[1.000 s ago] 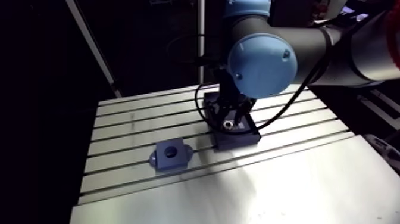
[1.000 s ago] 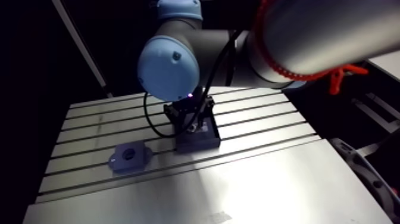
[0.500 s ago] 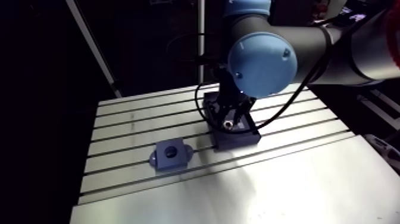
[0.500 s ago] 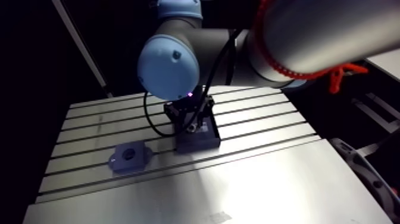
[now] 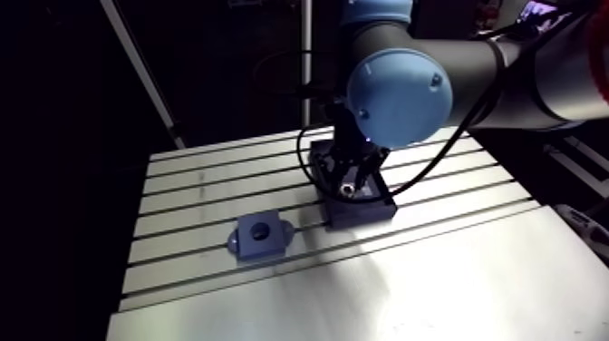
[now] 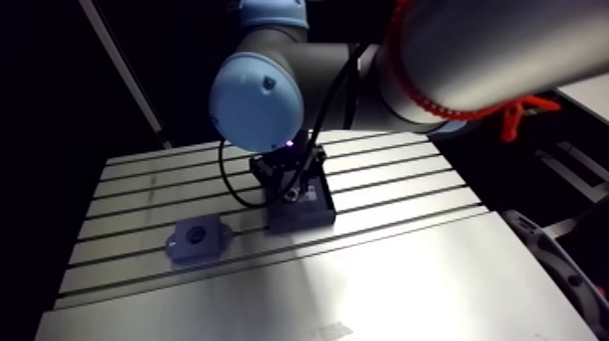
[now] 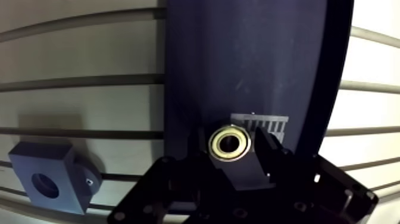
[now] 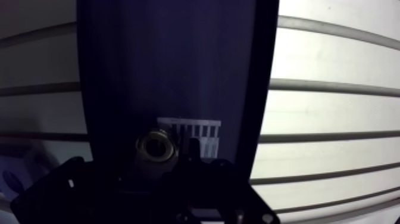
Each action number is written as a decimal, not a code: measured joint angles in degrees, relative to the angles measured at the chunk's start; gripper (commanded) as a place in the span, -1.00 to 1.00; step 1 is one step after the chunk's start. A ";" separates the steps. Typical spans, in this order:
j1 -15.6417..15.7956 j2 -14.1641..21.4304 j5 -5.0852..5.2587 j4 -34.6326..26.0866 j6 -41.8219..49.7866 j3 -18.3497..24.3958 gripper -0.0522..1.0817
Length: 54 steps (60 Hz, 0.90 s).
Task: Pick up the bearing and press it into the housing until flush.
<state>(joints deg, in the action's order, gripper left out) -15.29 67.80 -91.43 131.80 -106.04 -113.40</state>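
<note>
Gripper (image 7: 231,146) over the dark tray (image 7: 250,59), jaws around the bearing (image 7: 230,131), grip unclear. Whether the bearing is clear of the tray: cannot tell. Housing (image 7: 44,182) lies on the table (image 7: 89,53) beside the tray, apart from it.

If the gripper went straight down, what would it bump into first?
Probably the dark tray right under it. The gripper points down with the bearing between its jaws; the gap is hard to judge.

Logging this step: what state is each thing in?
bearing: at the gripper, over the dark tray, not in the housing.
housing: bore empty, on the table.
gripper: down at the bearing; grip unclear.
dark tray: flat on the table.
</note>
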 measured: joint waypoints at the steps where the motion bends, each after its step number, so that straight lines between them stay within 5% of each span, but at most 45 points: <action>1: 0.00 0.00 0.01 0.00 0.00 0.00 -0.07; 54: 0.08 0.00 0.00 -0.03 0.00 -0.27 0.07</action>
<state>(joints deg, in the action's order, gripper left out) -15.21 67.80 -91.43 131.77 -106.04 -113.67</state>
